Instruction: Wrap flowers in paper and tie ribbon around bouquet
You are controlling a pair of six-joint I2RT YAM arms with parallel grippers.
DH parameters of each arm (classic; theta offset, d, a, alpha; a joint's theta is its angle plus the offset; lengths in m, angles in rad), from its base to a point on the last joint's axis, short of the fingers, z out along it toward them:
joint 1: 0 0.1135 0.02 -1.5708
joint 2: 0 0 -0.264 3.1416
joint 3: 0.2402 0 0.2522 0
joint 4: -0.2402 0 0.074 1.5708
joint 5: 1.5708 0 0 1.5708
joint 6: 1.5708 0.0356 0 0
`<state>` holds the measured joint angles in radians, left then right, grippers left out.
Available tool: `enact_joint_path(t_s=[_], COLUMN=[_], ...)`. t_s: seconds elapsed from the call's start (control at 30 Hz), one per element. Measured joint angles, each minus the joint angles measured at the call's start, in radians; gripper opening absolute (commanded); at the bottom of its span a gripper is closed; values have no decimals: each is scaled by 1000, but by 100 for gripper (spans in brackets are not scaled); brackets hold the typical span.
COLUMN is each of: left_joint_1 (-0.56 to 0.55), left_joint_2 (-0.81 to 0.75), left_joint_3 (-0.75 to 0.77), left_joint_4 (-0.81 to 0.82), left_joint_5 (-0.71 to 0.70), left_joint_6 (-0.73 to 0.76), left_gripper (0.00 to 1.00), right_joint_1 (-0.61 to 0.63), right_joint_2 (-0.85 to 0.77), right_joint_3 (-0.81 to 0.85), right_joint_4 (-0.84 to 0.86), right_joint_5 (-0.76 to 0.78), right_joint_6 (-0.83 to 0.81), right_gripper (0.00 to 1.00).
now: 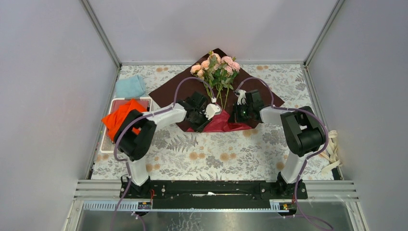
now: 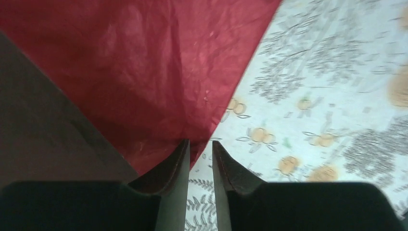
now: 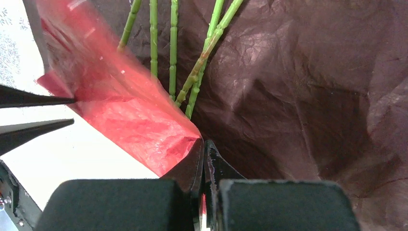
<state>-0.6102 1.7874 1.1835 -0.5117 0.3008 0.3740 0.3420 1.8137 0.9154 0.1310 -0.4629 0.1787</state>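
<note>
The dark red paper (image 1: 260,91) lies as a diamond at the back of the table. On it rest the flowers (image 1: 216,65), blooms far, green stems (image 3: 173,48) running toward me. The paper's near corner is lifted into a brighter red fold (image 3: 130,120). My right gripper (image 3: 205,142) is shut on that fold, and red shows between its jaws. My left gripper (image 2: 199,143) stands at the paper's (image 2: 144,62) pointed edge, jaws a narrow gap apart with tablecloth showing between them. From above, both grippers (image 1: 210,117) (image 1: 239,114) flank the stems. The cream ribbon (image 1: 332,147) lies at the table's right edge.
An orange cloth (image 1: 122,118) drapes over a white tray (image 1: 111,103) at the left, and a light blue cloth (image 1: 130,86) lies behind it. A floral tablecloth (image 1: 202,154) covers the table. Grey walls close the left, right and far sides.
</note>
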Motion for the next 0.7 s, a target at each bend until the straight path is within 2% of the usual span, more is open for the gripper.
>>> enact_joint_path(t_s=[0.1,0.2,0.27,0.33,0.4,0.5,0.6,0.7], left_joint_1=[7,11,14,16,16,17,18,20], left_joint_2=[70,75,75,74,74,71,66,64], left_joint_3=[-1,-5,-13,-16,-17,-20,-27,-31], left_joint_4=[7,27,40,46,47,50,58,63], left_joint_5=[-27,-51,-63,-71,-71,-70,-66,-61], left_joint_6=[-2,-2,-2,-3,-3,-3,-4,-5], left_gripper=[29,28,28,28,28,28,28,28], right_joint_1=[-3,-5,-7,-8,-11,-11,-7,-2], right_joint_2=[0,-1,-4,-24,-56,-137,-234,-264], right_joint_3=[0,0,0,5,18,35,37,27], right_joint_4=[0,-9,-27,-59,-117,-204,-231,-152], right_joint_5=[0,3,20,44,82,150,164,60], right_joint_6=[10,11,11,4,-4,-4,18,93], right_gripper=[4,26,37,43,46,43,28,12])
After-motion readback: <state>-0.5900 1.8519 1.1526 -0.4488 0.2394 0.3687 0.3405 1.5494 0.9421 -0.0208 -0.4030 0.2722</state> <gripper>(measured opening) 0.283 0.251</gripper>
